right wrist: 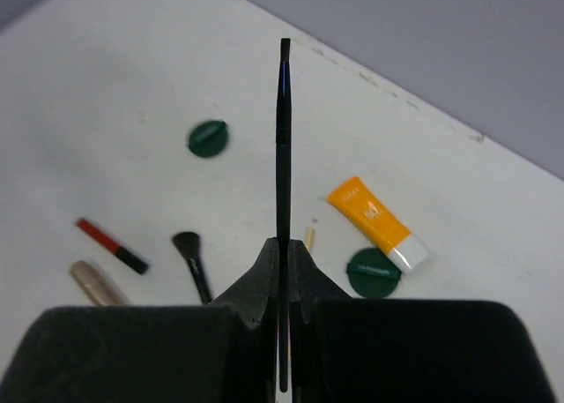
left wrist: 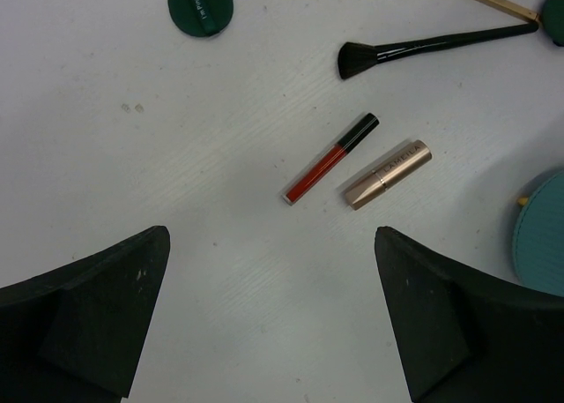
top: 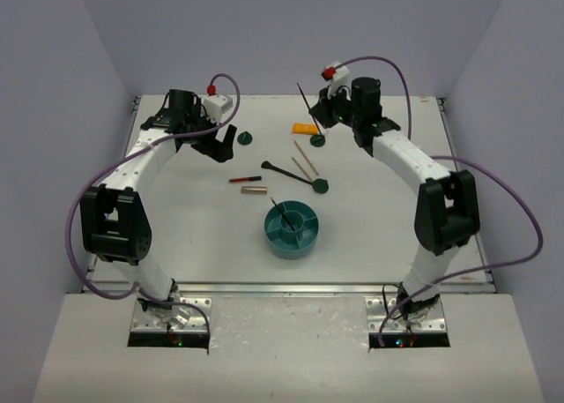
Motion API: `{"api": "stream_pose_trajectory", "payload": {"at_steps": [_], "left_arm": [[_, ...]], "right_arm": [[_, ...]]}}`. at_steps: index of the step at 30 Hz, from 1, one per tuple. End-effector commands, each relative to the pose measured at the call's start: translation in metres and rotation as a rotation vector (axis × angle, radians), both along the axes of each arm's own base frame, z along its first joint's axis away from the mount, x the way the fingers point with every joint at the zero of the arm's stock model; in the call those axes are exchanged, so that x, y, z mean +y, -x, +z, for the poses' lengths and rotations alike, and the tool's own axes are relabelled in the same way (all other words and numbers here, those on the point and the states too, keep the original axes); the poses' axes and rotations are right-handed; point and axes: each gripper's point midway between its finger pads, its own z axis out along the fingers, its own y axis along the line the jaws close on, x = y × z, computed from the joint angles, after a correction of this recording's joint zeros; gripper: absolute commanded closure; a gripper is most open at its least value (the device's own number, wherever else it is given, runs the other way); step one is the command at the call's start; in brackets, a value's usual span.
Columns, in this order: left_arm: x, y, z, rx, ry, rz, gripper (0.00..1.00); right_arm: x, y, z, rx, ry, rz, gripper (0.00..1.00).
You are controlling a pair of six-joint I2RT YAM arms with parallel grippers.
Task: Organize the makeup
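My right gripper [top: 315,114] [right wrist: 284,249] is shut on a thin black brush [right wrist: 283,138], held above the table's far side and pointing up. Below it lie an orange-and-white packet [right wrist: 374,222] and a dark green compact [right wrist: 374,272]. My left gripper [top: 220,147] [left wrist: 271,235] is open and empty above bare table, short of the red pencil [left wrist: 330,159] and gold tube [left wrist: 388,174]. A black fan brush [left wrist: 432,46], two tan pencils [top: 306,160] and further green compacts [top: 246,138] [top: 322,186] lie mid-table.
The teal round divided bowl [top: 293,228] stands near the table's middle front with a thin black item [top: 282,211] in it. Its edge shows at the right of the left wrist view [left wrist: 542,235]. Purple cables loop off both arms.
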Motion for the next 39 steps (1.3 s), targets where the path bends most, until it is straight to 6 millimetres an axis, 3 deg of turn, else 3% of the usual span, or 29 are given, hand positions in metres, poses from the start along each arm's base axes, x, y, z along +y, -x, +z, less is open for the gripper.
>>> {"api": "stream_pose_trajectory", "payload": {"at_steps": [1,3,7,9,15,24,27,39], "left_arm": [[-0.002,-0.012,0.033,-0.096,0.027,-0.017,0.00],[-0.004,-0.013,0.033,-0.095,0.035,-0.022,0.00],[-0.006,-0.016,0.036,-0.103,0.045,-0.028,0.00],[-0.006,-0.016,0.036,-0.101,0.050,-0.027,0.00],[-0.009,-0.012,0.036,-0.089,0.063,-0.040,0.00],[-0.010,-0.014,0.036,-0.083,0.069,-0.034,0.00],[-0.010,-0.017,0.038,-0.082,0.077,-0.025,0.00],[-0.012,-0.009,0.035,-0.043,0.083,-0.023,0.00]], "right_arm": [[0.045,0.078,0.150,-0.388,-0.369,0.360,1.00],[0.061,0.123,0.152,-0.401,-0.406,0.545,1.00],[0.084,0.179,0.122,-0.428,-0.375,0.690,1.00],[0.091,0.199,0.105,-0.444,-0.371,0.723,1.00],[0.088,0.247,0.090,-0.422,-0.488,0.807,1.00],[0.077,0.276,0.051,-0.323,-0.446,0.796,1.00],[0.075,0.275,0.035,-0.303,-0.468,0.749,1.00],[0.081,0.268,0.017,-0.279,-0.541,0.708,1.00]]}}
